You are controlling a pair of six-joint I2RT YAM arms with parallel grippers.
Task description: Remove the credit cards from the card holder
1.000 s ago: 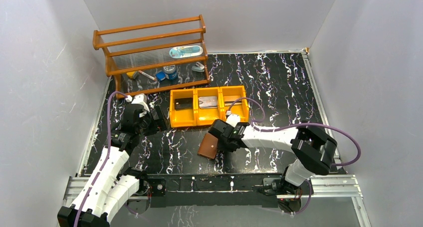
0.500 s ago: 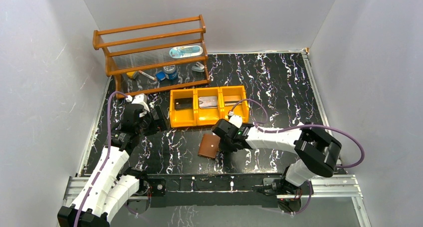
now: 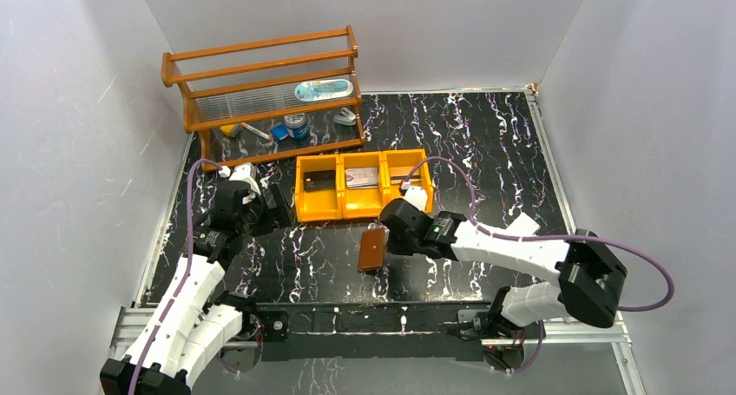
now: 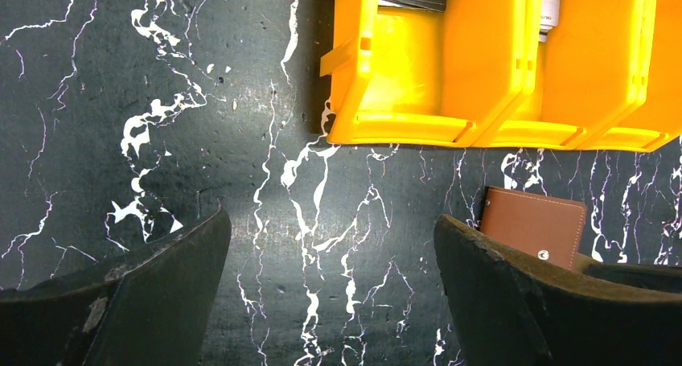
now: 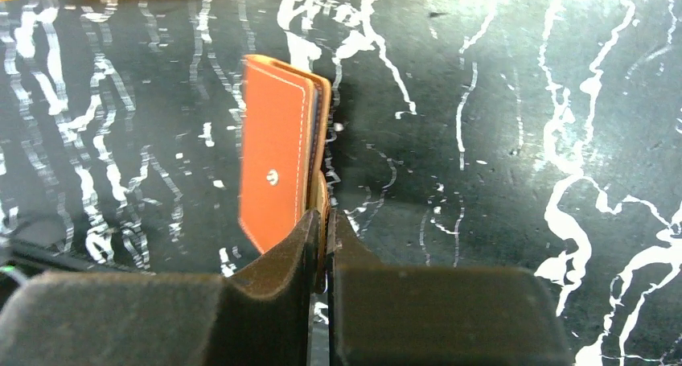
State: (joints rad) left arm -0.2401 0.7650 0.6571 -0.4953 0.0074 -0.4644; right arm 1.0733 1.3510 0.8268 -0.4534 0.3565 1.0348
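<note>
Right wrist view puts your right gripper (image 5: 323, 229) nearest, at the bottom of the frame. Its two fingers are pressed almost together on a thin tan edge of the card holder (image 5: 277, 173), so you are pinching it low on its side. Just past the fingertips the brown holder stands on edge, folded shut, with its stitched face and snap stud turned left. You cannot tell whether its far edge touches the black marbled table (image 5: 499, 141).

Your left gripper (image 4: 331, 225) hangs over bare table with its fingers spread wide and nothing between them. A corner of the holder shows behind its right finger, and the orange tray (image 4: 402, 129) sits just beyond.

From above, the holder lies in front of the tray's middle compartment, near it but apart. A wooden rack (image 3: 269, 91) stands at the far left.
</note>
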